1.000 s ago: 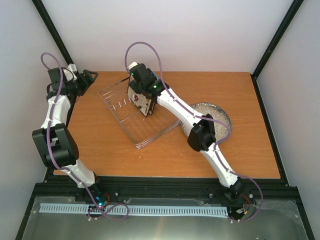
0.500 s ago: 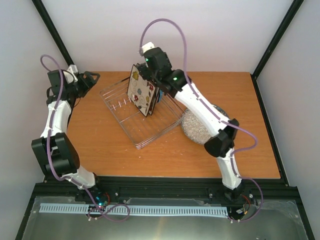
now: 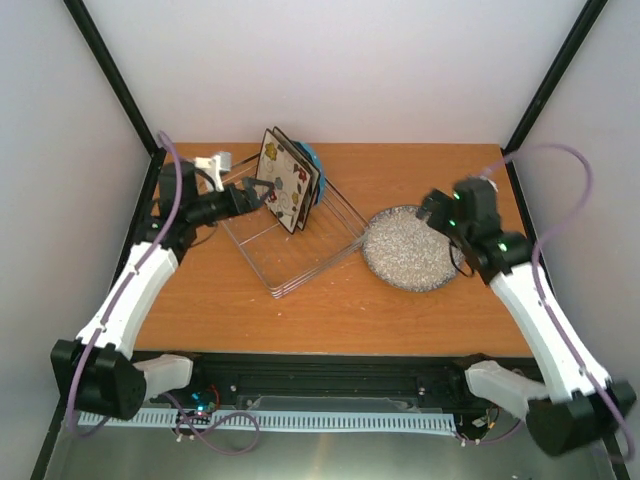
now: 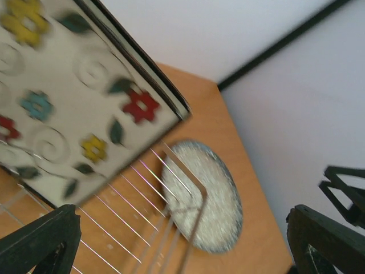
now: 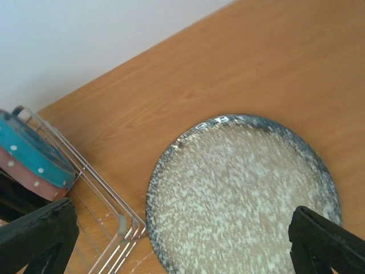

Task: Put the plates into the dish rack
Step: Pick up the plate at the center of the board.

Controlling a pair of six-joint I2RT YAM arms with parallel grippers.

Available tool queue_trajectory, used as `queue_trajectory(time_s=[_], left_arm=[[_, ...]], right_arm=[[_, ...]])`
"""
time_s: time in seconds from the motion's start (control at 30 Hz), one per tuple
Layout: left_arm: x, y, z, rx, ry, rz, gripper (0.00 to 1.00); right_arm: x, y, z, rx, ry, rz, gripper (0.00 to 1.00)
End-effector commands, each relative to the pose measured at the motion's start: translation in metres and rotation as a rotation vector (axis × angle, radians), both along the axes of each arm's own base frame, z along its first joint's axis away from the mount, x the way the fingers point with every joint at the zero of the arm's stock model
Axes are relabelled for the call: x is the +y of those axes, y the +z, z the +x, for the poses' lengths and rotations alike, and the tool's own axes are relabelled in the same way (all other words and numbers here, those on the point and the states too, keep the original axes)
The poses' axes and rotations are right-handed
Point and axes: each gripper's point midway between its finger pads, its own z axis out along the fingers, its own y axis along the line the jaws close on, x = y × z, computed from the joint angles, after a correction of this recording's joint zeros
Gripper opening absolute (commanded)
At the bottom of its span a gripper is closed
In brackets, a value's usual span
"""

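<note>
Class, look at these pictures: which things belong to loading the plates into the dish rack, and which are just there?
Belongs to the job: dish rack; square flowered plates, standing in it; blue dotted plate, behind them; grey speckled plate, lying flat beside the rack.

Just there: wooden table; black frame posts; purple cables.

The dish rack (image 3: 300,272) sat at an angle on the table (image 3: 300,320), left of the middle. At its far end two plates (image 3: 283,187) stood on edge, a third plate (image 5: 31,151) just behind them. A fourth plate (image 3: 408,250) lay flat just beside the rack's right corner.
</note>
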Motion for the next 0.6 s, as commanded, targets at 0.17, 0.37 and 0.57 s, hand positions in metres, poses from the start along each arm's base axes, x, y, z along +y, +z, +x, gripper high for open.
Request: queue_trajectory(time_s=[0.17,0.37,0.57], left_arm=[[-0.045,-0.01,-0.064,0.019,-0.09,0.004,1.0],[-0.046,-0.015,-0.068,0.059,-0.084,0.018,1.0],[-0.042,-0.01,-0.064,0.038,-0.076,0.083,1.0]], right_arm=[[-0.028,-0.083,-0.081,0.099,-0.146,0.523,1.0],[-0.026,-0.139,-0.101,0.159,-0.25,0.686,1.0],[-0.023,-0.169,-0.098,0.173,-0.278,0.757,1.0]])
